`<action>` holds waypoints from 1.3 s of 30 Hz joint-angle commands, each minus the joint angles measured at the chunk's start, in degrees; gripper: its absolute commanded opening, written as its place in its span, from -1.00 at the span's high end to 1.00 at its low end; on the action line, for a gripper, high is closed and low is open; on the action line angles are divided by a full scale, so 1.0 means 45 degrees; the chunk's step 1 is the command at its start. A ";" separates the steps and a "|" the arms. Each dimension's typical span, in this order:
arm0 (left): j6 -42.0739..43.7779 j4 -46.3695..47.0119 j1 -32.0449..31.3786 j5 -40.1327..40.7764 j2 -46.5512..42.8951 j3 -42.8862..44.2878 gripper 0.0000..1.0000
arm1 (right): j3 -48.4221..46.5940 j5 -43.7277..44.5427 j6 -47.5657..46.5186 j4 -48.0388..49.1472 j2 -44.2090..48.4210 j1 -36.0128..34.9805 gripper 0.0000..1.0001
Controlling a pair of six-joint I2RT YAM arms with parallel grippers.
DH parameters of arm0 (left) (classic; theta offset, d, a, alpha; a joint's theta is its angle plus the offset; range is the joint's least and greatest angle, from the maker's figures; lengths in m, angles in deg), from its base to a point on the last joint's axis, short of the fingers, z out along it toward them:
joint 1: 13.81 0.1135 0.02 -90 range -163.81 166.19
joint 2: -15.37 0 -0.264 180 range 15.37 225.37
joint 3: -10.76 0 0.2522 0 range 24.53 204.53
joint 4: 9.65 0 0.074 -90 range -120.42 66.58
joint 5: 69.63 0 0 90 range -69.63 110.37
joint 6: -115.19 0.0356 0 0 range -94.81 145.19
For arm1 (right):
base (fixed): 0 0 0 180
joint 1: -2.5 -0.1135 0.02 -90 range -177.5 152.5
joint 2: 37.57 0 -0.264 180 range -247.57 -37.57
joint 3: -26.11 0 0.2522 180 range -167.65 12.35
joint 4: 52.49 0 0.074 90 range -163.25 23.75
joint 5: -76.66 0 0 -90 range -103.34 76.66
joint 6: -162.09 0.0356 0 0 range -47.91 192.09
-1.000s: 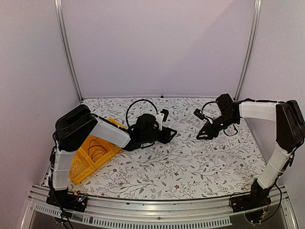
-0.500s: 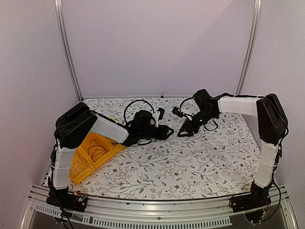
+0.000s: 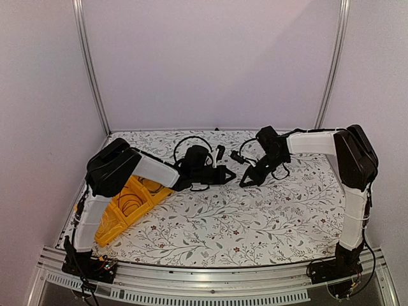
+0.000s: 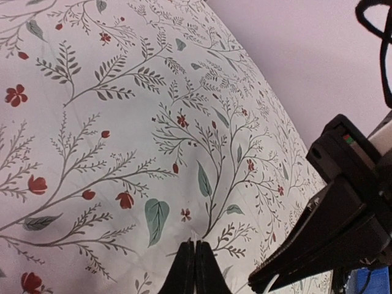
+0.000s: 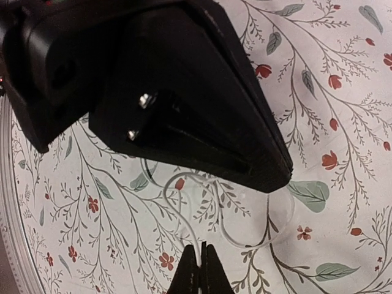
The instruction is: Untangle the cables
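A thin pale cable (image 5: 165, 192) lies in loose loops on the flowered cloth at mid-table. My right gripper (image 5: 200, 246) is shut on one strand of it. The left gripper's black fingers (image 5: 245, 153) hang just over the same loops. In the left wrist view my left gripper (image 4: 195, 244) is shut, with a pale sliver of cable (image 4: 195, 235) pinched at its tips. From above, the left gripper (image 3: 233, 173) and right gripper (image 3: 243, 183) almost meet tip to tip. Coiled cables (image 3: 129, 203) lie in a yellow bin.
The yellow bin (image 3: 105, 229) sits tilted at the table's left, under the left arm. Thick black arm cables (image 3: 188, 141) loop above the left wrist. The right gripper's fingers (image 4: 306, 251) crowd the lower right of the left wrist view. Walls close the back and sides.
The right arm swung left to the middle and met the left gripper, which edged right. Both grippers went from open to shut, each on the pale cable.
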 commanded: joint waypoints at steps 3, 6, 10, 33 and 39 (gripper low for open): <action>0.0122 0.0744 0.0508 0.0947 -0.1785 -0.1712 1.00 | 0.0986 0.0019 -0.0297 0.0009 0.0844 0.0083 1.00; 0.0629 0.0960 0.0831 0.2293 -0.3787 -0.3461 1.00 | 0.1709 -0.0144 -0.0292 0.0393 0.1751 0.0981 1.00; 0.1603 0.0545 0.1135 0.3684 -0.6488 -0.5283 1.00 | 0.2028 -0.0753 -0.0043 0.0637 0.2408 0.2591 1.00; 0.4071 -0.1289 0.0992 0.5169 -1.2549 -0.7904 0.76 | 0.2011 -0.2238 0.0196 0.0508 0.3078 0.3819 1.00; 0.8019 0.0246 -0.1130 0.5004 -1.1300 -0.7899 0.17 | 0.1245 -0.3916 -0.0128 -0.0597 0.4472 0.3619 1.00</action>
